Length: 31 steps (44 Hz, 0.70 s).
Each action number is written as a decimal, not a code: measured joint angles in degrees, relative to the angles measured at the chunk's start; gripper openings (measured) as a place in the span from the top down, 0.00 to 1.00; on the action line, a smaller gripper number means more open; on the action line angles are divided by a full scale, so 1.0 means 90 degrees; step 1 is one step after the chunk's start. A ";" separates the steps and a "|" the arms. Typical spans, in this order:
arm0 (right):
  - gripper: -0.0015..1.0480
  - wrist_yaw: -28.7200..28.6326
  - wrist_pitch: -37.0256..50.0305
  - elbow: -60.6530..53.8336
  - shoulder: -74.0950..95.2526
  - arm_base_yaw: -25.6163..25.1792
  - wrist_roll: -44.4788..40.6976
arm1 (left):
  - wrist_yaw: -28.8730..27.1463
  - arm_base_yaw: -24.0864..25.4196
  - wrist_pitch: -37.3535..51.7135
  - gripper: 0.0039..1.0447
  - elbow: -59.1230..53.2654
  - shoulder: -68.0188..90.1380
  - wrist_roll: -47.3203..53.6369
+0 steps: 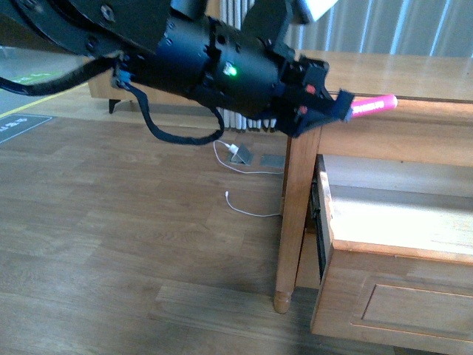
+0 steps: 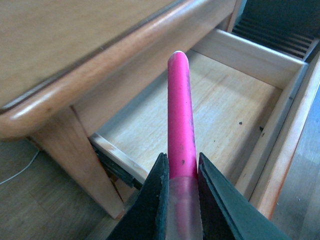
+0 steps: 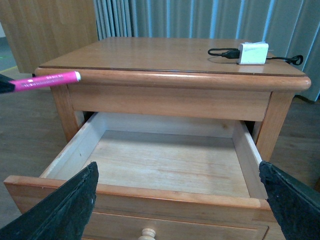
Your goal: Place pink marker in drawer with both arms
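Note:
My left gripper (image 1: 336, 109) is shut on the pink marker (image 1: 373, 105), holding its pale cap end so the magenta barrel sticks out level at the height of the tabletop edge. In the left wrist view the left gripper (image 2: 181, 192) clamps the marker (image 2: 180, 120), whose tip points over the open drawer (image 2: 220, 110). The drawer (image 3: 165, 165) is pulled out and empty, with its cream knob (image 3: 146, 233) in front. My right gripper (image 3: 180, 200) is open wide, just in front of the drawer front. The marker (image 3: 45, 81) shows at the table's left corner.
A honey-coloured wooden side table (image 1: 384, 74) holds the drawer (image 1: 399, 222). A white charger box with a black cable (image 3: 252, 52) lies on the tabletop. A white cable and a small grey device (image 1: 240, 155) lie on the wooden floor beside the table leg (image 1: 292, 222).

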 joint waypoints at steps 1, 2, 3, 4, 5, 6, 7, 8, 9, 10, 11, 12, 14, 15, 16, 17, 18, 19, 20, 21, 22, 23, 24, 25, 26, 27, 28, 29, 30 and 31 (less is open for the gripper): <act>0.08 0.0000 0.0000 0.0000 0.0000 0.0000 0.0000 | -0.0012 -0.0034 -0.0002 0.87 0.0039 0.0085 0.0051; 0.08 0.0000 0.0000 0.0000 0.0000 0.0000 0.0000 | -0.0019 -0.0070 0.0000 0.87 0.0085 0.0180 0.0087; 0.08 0.0000 0.0000 0.0000 0.0000 0.0000 0.0000 | -0.0027 -0.0090 0.0000 0.87 0.0112 0.0231 0.0095; 0.08 0.0000 0.0000 0.0000 0.0000 0.0000 0.0000 | -0.0051 -0.0141 0.0002 0.87 0.0194 0.0384 0.0126; 0.08 0.0000 0.0000 0.0000 0.0000 0.0000 0.0000 | -0.0080 -0.0187 0.0007 0.87 0.0294 0.0549 0.0143; 0.08 0.0000 0.0000 0.0000 0.0000 0.0000 0.0000 | -0.0104 -0.0216 0.0007 0.87 0.0369 0.0656 0.0158; 0.08 0.0002 0.0000 0.0000 0.0000 0.0000 0.0000 | -0.0143 -0.0260 0.0007 0.87 0.0478 0.0814 0.0180; 0.08 0.0000 0.0000 0.0000 0.0000 0.0000 0.0000 | -0.0158 -0.0291 0.0007 0.87 0.0556 0.0913 0.0185; 0.08 0.0002 0.0000 0.0000 0.0000 0.0000 0.0000 | -0.0160 -0.0306 0.0005 0.87 0.0593 0.0959 0.0194; 0.08 0.0000 0.0000 0.0000 0.0000 0.0000 0.0000 | -0.0160 -0.0330 -0.0002 0.87 0.0680 0.1054 0.0209; 0.08 0.0000 0.0000 0.0000 0.0000 0.0000 0.0000 | -0.0168 -0.0357 -0.0027 0.87 0.0772 0.1141 0.0226; 0.08 0.0000 0.0000 0.0000 0.0000 0.0000 0.0000 | -0.0189 -0.0379 -0.0061 0.87 0.0867 0.1224 0.0233; 0.08 0.0000 0.0000 0.0000 0.0000 0.0000 0.0000 | -0.0206 -0.0410 -0.0097 0.87 0.0991 0.1336 0.0243; 0.08 0.0000 0.0000 0.0000 0.0000 0.0000 0.0000 | -0.0204 -0.0427 -0.0107 0.87 0.1056 0.1394 0.0245; 0.08 0.0000 0.0000 0.0000 0.0000 0.0000 0.0000 | -0.0185 -0.0442 -0.0107 0.87 0.1122 0.1462 0.0240; 0.08 0.0000 0.0000 0.0000 0.0000 0.0000 0.0000 | -0.0136 -0.0452 -0.0097 0.87 0.1185 0.1523 0.0233; 0.08 0.0000 0.0000 0.0000 0.0000 0.0000 0.0000 | -0.0119 -0.0459 -0.0090 0.87 0.1217 0.1552 0.0228; 0.08 0.0000 0.0000 0.0000 0.0000 0.0000 0.0000 | -0.0102 -0.0469 -0.0073 0.87 0.1275 0.1605 0.0206; 0.08 0.0000 0.0000 0.0000 0.0000 0.0000 0.0000 | -0.0085 -0.0478 -0.0070 0.87 0.1328 0.1656 0.0204; 0.08 0.0000 0.0000 0.0000 0.0000 0.0000 0.0000 | -0.0080 -0.0483 -0.0070 0.87 0.1350 0.1676 0.0202; 0.08 0.0002 0.0000 0.0000 0.0000 0.0000 0.0000 | -0.0083 -0.0491 -0.0073 0.87 0.1401 0.1732 0.0197; 0.08 0.0000 0.0000 0.0000 0.0000 0.0000 0.0000 | -0.0083 -0.0500 -0.0083 0.87 0.1445 0.1773 0.0199; 0.08 0.0000 0.0000 0.0000 0.0000 0.0000 0.0000 | -0.0085 -0.0508 -0.0102 0.87 0.1498 0.1826 0.0199; 0.08 0.0000 0.0000 0.0000 0.0000 0.0000 0.0000 | -0.0083 -0.0510 -0.0117 0.87 0.1520 0.1846 0.0202; 0.08 0.0000 0.0000 0.0000 0.0000 0.0000 0.0000 | -0.0090 -0.0517 -0.0141 0.87 0.1564 0.1889 0.0204; 0.08 0.0000 0.0000 0.0000 0.0000 0.0000 0.0000 | -0.0090 -0.0522 -0.0170 0.87 0.1613 0.1940 0.0206; 0.08 0.0000 0.0000 0.0000 0.0000 0.0000 0.0000 | -0.0107 -0.0527 -0.0199 0.87 0.1649 0.1982 0.0219; 0.08 0.0000 0.0000 0.0000 0.0000 0.0000 0.0000 | -0.0114 -0.0532 -0.0216 0.87 0.1668 0.2006 0.0223; 0.08 0.0000 0.0000 0.0000 0.0000 0.0000 0.0000 | -0.0126 -0.0542 -0.0245 0.87 0.1705 0.2047 0.0243; 0.08 0.0000 0.0000 0.0000 0.0000 0.0000 0.0000 | -0.0138 -0.0549 -0.0262 0.87 0.1727 0.2084 0.0243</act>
